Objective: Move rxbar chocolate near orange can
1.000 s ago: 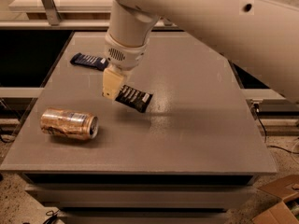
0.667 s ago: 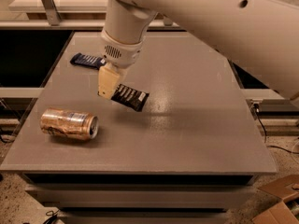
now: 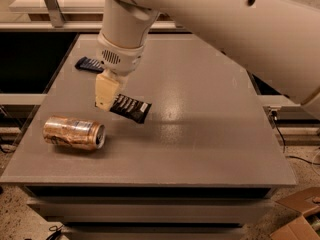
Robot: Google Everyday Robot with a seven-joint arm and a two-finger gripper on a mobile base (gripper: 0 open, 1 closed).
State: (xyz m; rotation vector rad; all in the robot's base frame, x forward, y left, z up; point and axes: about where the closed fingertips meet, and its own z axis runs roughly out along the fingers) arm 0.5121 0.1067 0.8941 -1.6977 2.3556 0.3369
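Observation:
The rxbar chocolate [image 3: 132, 108] is a small black wrapper with white lettering, tilted, just left of the middle of the grey table [image 3: 200, 114]. My gripper [image 3: 107, 103] comes down from above and is shut on the bar's left end, holding it just above the surface. The orange can [image 3: 74, 133] lies on its side at the front left, dented, its silver top facing right. The bar is a short way up and to the right of the can, not touching it.
A dark blue bar wrapper [image 3: 89, 64] lies at the back left of the table, partly behind my wrist. My large white arm [image 3: 235, 39] spans the upper right. Cardboard boxes [image 3: 300, 219] sit on the floor at the lower right.
My gripper has moved left with the rxbar chocolate in it, bringing the bar closer to the orange can. The can and the blue wrapper have not moved.

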